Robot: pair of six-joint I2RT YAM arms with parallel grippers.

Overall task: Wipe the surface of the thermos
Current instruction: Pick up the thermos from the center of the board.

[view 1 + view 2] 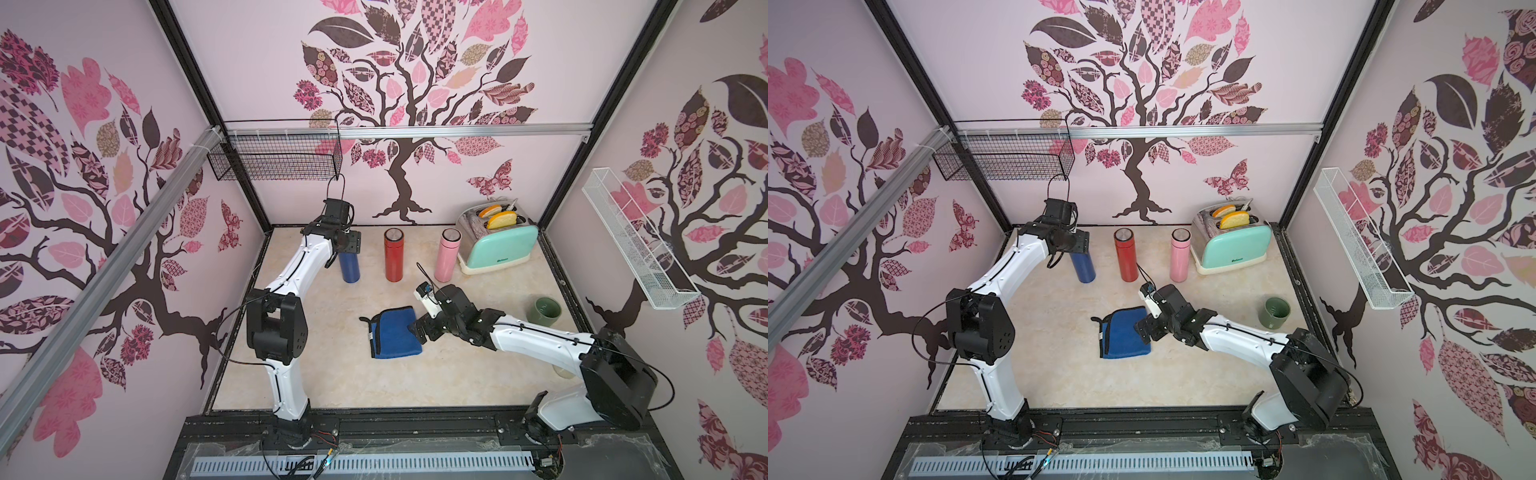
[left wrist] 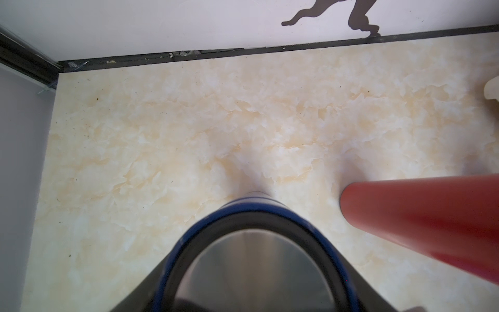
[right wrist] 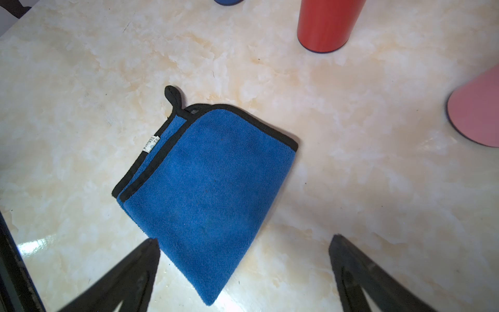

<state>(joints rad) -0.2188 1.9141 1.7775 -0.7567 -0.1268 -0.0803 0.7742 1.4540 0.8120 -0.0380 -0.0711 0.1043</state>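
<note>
Right, eyes on the red thermos (image 1: 393, 257), upright near the back of the marble-look table (image 1: 332, 382), because everything lines up off it. Just to its left stands the blue thermos (image 1: 350, 270), upright too, base on the table, and there's the left gripper (image 1: 349, 247) sitting right over its top. From the left wrist camera the steel lid fills the lower part of the view, with a dark finger (image 2: 140, 294) on each side of the blue rim. The jaws straddle the cap and look close against it, but the picture is too tight and blurred for me to tell whether they're clamped or merely flanking it. On the red thermos's other side, a little apart, is the pink thermos (image 1: 447, 257), and beyond that the mint toaster (image 1: 503, 247) with two slices of bread (image 1: 501, 219) standing in its slots. Now come forward from the red thermos, toward the robot's bases: the blue cloth (image 1: 390, 336), black-edged and folded, lies flat on the table. The right gripper (image 1: 417, 330) hangs low at the cloth's edge on the side away from the blue thermos. Its jaws are wide apart, gripping nothing, with one fingertip (image 3: 145, 254) just at the cloth's border in the right wrist view. Further right of the red thermos and nearer the front, a green mug (image 1: 543, 311) stands alone, well apart from the cloth.
</note>
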